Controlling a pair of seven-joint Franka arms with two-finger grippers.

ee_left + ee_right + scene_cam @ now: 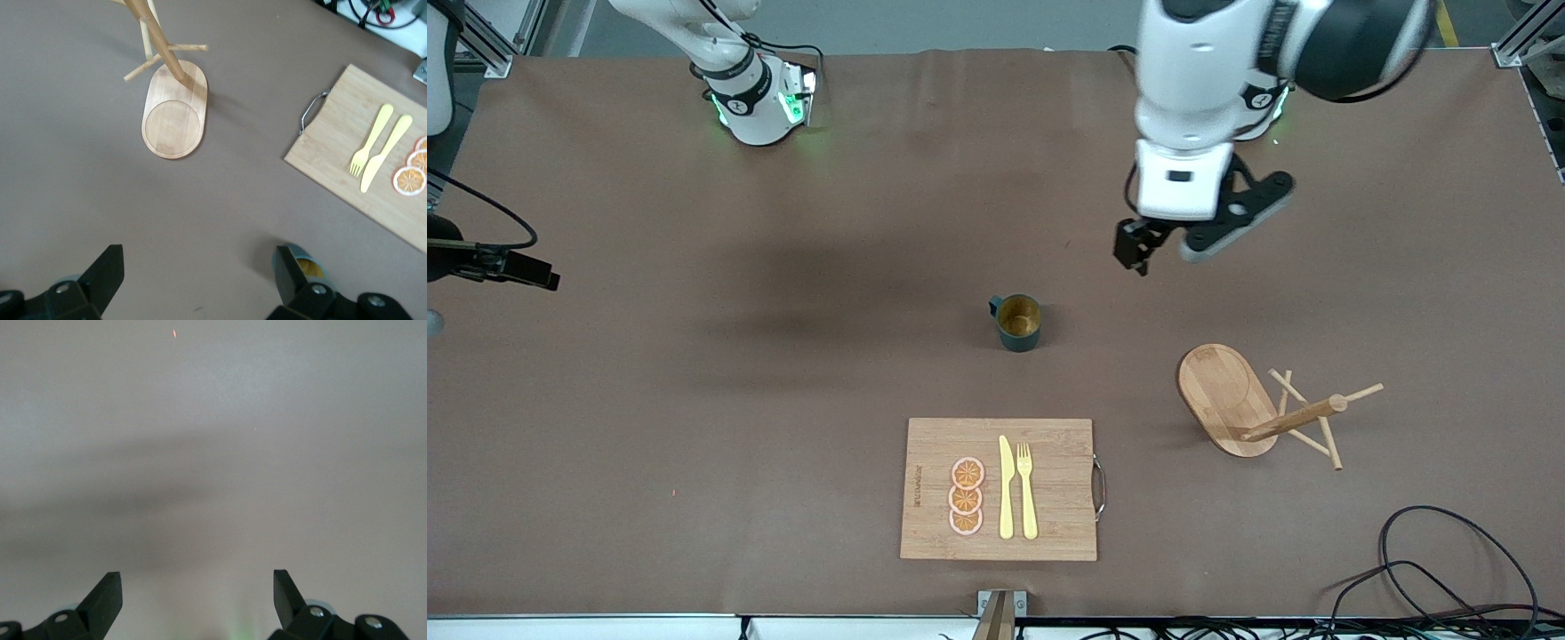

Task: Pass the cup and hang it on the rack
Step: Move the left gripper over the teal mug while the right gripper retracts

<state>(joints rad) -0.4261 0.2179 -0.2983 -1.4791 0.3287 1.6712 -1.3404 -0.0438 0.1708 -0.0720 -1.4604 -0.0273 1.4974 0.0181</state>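
Since nothing is gripped yet, you are at the opening step: getting a gripper onto the cup.

counter: Your brown counter (694, 400) fills the front view, with the arm bases along its top edge.

cutting board: A bamboo cutting board (1058, 484) sits bottom centre, carrying a yellow knife, fork and orange slices; leave it alone.

rack: The rack (1227, 396) stands upright at middle right, lower than the cup and well apart from it, its pegs free.

left gripper: Your left gripper (1169, 244) hangs over bare counter in the upper right, fingers (107, 270) spread wide and grasping nothing.

right gripper: In the right wrist view your right gripper (198, 600) waits over bare counter, fingers released and empty.

cup: The cup (1018, 322) stands upright at centre frame, mouth up, handle turned toward the upper left.

next move: I judge you must bring a gripper down over the cup, line its fingers across the rim or wall, and clench before lifting.
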